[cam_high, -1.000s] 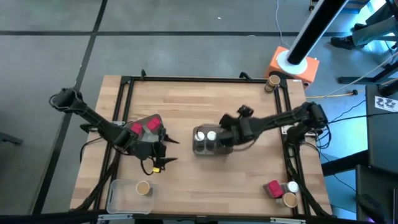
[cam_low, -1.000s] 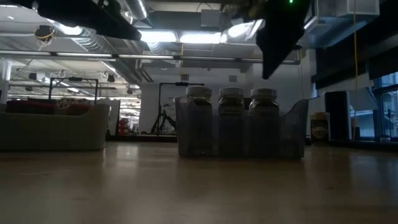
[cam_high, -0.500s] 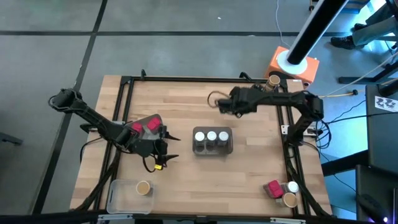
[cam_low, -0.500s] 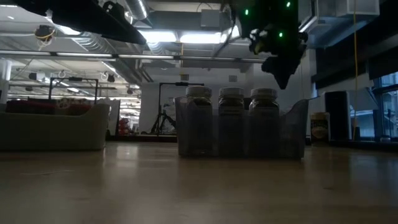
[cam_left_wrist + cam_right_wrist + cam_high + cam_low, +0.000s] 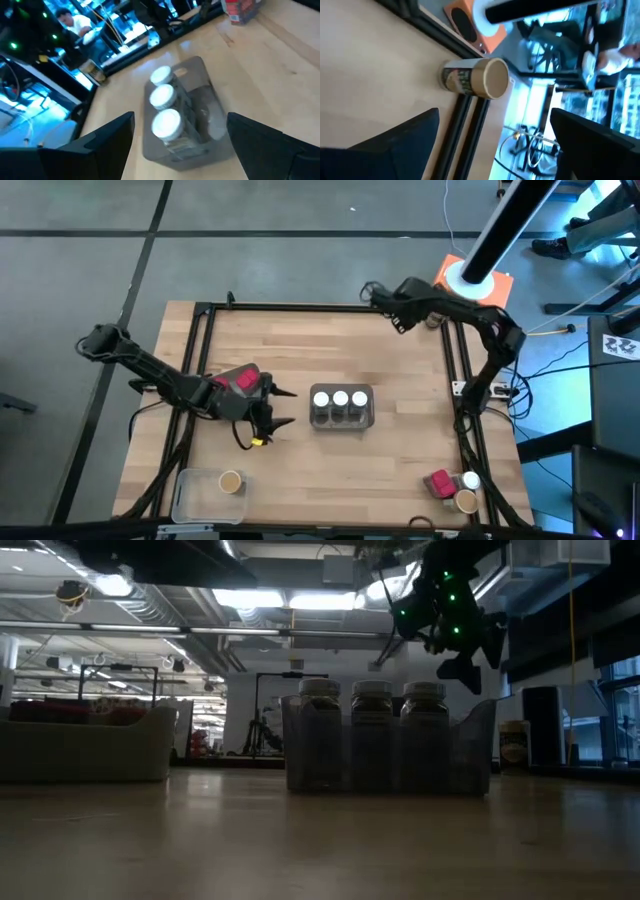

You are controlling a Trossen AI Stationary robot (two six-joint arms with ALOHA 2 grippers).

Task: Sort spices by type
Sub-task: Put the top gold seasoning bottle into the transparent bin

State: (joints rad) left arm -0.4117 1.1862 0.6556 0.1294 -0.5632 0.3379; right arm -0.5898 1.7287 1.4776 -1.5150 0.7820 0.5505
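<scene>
A: Where's the right gripper (image 5: 372,293)?
B: Upper middle of the high view, over the far edge of the table (image 5: 300,340), fingers spread with nothing between them. A second ago it hung over the clear tray (image 5: 342,417) at the centre; it has swung away toward the tan-lidded jar (image 5: 437,311) on the far right corner rail. Its wrist camera shows that jar (image 5: 476,77) as a round cylinder with a printed label and a smooth tan-brown lid.

A: And the left gripper (image 5: 281,408)?
B: Left of centre in the high view, jaws wide apart, pointing at the tray, holding nothing.

A: The spices, nearest first?
B: At the bottom edge, a tan-lidded jar (image 5: 230,481) sits in a clear rectangular tray (image 5: 190,498) lower left; lower right, a magenta packet (image 5: 438,483), a white-lidded jar (image 5: 470,479) and a tan-lidded one (image 5: 465,500) huddle together. Mid-table, three white-lidded jars (image 5: 340,399) stand in a row in the grey-clear tray. Two red-magenta packets (image 5: 232,382) lie by the left arm.

A: The surface?
B: Pale wood planks in a black metal frame, on a grey floor. The low view shows a room with ceiling strip lights (image 5: 300,602).
</scene>
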